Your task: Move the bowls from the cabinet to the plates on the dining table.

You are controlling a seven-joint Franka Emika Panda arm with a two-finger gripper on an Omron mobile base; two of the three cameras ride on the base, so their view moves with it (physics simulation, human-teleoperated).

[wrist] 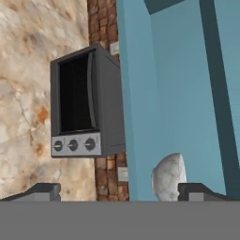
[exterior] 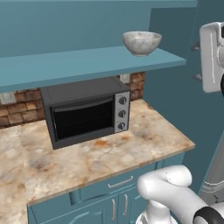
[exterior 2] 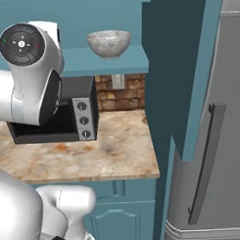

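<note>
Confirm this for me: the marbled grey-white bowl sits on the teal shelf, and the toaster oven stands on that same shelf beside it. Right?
Not quite. The marbled bowl is on the teal shelf, but the toaster oven stands below it, on the stone counter against the brick wall. The left base view shows this plainly.

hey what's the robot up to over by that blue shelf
The white robot arm is going for a grey-white marbled bowl that sits upright on the teal shelf above a dark toaster oven on the stone counter. In the hand view its open gripper points toward the bowl, rolled sideways, and holds nothing. The bowl hasn't been picked up yet.
</note>
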